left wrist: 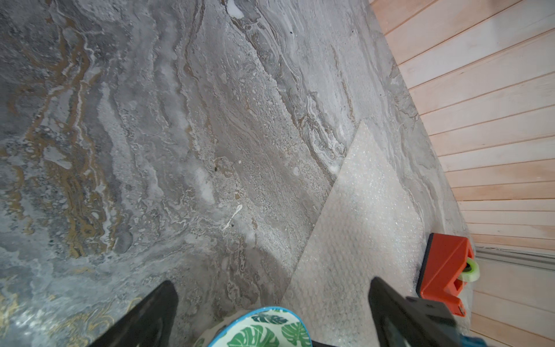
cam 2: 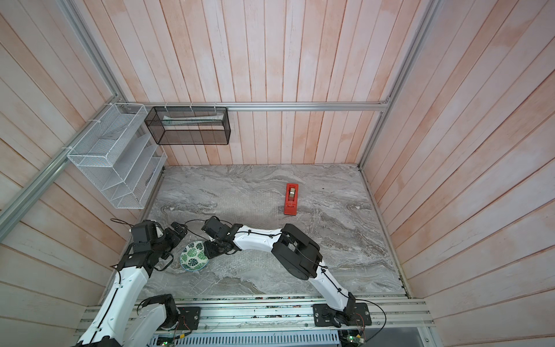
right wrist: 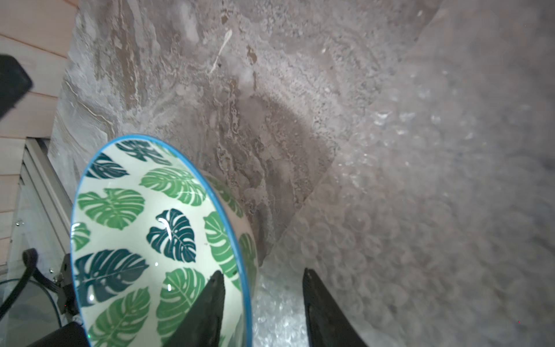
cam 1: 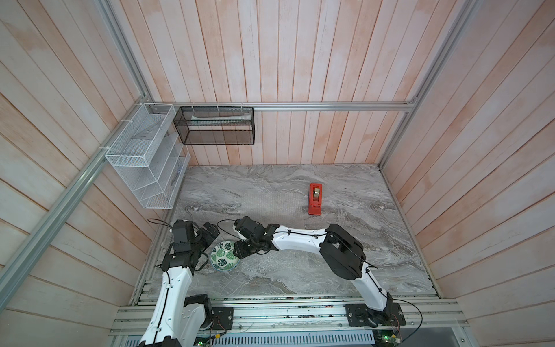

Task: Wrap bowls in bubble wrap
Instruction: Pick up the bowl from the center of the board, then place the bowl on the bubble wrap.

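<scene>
- Here, the bowl (cam 1: 225, 255) is sitting on the near left part of the surface (cam 1: 360, 240), between the two arms' ends, and it is showing in both top views (cam 2: 194, 256).
- It is facing up, showing its green leaf print and blue rim.
- The right gripper (right wrist: 261, 270) is straddling the bowl's rim. One finger (right wrist: 207, 306) is reaching down inside the bowl, and the other (right wrist: 321, 306) is standing outside it, over the bubble wrap (right wrist: 420, 210).
- Its jaws are standing partly open. A gap is showing between the outer finger and the bowl's wall, so they are not clamping anything.
- The left gripper (left wrist: 272, 282) is hanging just beside the bowl on the opposite side. Its jaws are spreading wide and holding nothing, and the bowl's rim is peeking in between them in the left wrist view.
- The wrap is lying flat across the middle of the surface (cam 1: 270, 204), nearly see-through. One edge is running right beside the bowl, and I cannot tell whether the bowl's base is resting on it.
- A red tape dispenser (cam 1: 314, 199) is standing at the wrap's far right edge, well apart from the bowl.
- A white wire rack (cam 1: 144, 156) and a black mesh basket (cam 1: 214, 126) are hanging on the walls near the far left corner.
</scene>
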Action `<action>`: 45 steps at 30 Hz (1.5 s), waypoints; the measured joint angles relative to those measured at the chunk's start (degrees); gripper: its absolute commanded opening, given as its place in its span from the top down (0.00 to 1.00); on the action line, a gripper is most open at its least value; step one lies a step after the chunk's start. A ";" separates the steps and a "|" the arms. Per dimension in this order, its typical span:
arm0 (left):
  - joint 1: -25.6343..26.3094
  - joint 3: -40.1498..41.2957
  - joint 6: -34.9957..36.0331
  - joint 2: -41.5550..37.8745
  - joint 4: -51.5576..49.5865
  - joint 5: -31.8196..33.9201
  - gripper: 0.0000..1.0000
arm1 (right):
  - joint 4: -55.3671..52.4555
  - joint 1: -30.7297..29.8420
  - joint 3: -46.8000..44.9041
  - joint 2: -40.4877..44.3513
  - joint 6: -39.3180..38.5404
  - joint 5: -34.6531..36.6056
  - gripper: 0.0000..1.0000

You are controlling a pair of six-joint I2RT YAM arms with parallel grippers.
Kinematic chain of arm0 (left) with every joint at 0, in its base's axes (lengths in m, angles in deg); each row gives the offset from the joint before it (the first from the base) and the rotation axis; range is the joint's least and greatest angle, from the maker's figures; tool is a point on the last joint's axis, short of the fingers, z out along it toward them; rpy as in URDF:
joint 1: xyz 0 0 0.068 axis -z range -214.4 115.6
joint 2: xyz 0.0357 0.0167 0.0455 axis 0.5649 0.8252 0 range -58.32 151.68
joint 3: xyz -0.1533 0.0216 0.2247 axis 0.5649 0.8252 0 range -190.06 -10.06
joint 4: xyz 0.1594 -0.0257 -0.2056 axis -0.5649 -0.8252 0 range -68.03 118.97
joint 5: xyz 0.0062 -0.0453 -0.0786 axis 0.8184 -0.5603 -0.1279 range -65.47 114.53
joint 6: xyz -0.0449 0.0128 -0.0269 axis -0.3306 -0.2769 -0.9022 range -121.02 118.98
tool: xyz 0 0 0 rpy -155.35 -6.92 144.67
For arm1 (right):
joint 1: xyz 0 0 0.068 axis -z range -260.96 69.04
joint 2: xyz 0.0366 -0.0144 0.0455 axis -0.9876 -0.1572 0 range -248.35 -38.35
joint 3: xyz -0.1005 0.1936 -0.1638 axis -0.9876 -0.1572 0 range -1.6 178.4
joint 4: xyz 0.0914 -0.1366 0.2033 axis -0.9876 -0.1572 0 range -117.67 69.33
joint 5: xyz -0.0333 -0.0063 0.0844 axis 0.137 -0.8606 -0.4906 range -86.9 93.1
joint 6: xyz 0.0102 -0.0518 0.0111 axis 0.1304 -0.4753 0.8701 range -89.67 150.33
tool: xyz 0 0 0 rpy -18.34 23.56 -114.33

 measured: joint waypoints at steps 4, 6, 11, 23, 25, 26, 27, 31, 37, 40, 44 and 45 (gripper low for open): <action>-0.07 0.42 -0.02 -0.35 0.31 -0.13 0.00 | -0.63 -0.04 3.34 -1.90 -0.79 -0.48 0.73; -0.07 0.92 0.00 -0.72 0.35 -0.15 0.00 | -1.05 -0.04 4.37 -2.43 -1.18 -0.57 0.78; -0.28 1.66 0.00 -1.44 0.31 -0.15 0.00 | -2.08 -0.04 4.98 -2.64 -1.77 -0.57 0.89; -0.33 1.70 0.00 -3.39 -0.42 -0.15 0.00 | -3.56 0.15 5.03 -2.03 -2.82 0.11 1.00; -0.33 1.55 -0.02 -4.37 -1.18 -0.20 0.00 | -3.63 0.48 4.11 -0.57 -2.84 0.37 1.00; -0.33 1.27 -0.04 -4.90 -1.97 -0.39 0.00 | -3.72 0.74 3.37 0.66 -2.82 0.44 1.00; -0.33 0.81 -0.20 -5.31 -2.73 -0.57 0.00 | -3.78 1.09 2.58 2.01 -2.84 0.46 1.00; -0.33 -1.55 -0.55 -7.02 -4.09 -2.34 0.00 | -4.02 3.54 -0.87 9.66 -2.80 0.98 1.00; -0.37 -3.39 -0.57 -7.10 -3.98 -5.14 0.00 | -2.56 11.76 -8.13 21.66 -3.10 0.96 1.00; -0.37 -3.39 -0.46 -5.46 -4.00 -5.95 0.00 | -1.79 17.42 -12.15 25.16 -4.02 0.59 1.00; -0.35 -3.34 -0.37 -4.02 -3.74 -6.16 0.00 | -1.55 23.85 -16.44 25.83 -5.60 -0.46 1.00; -0.28 -3.26 -0.37 -3.67 -3.39 -6.16 0.00 | -1.60 25.07 -17.79 25.83 -5.86 -0.76 1.00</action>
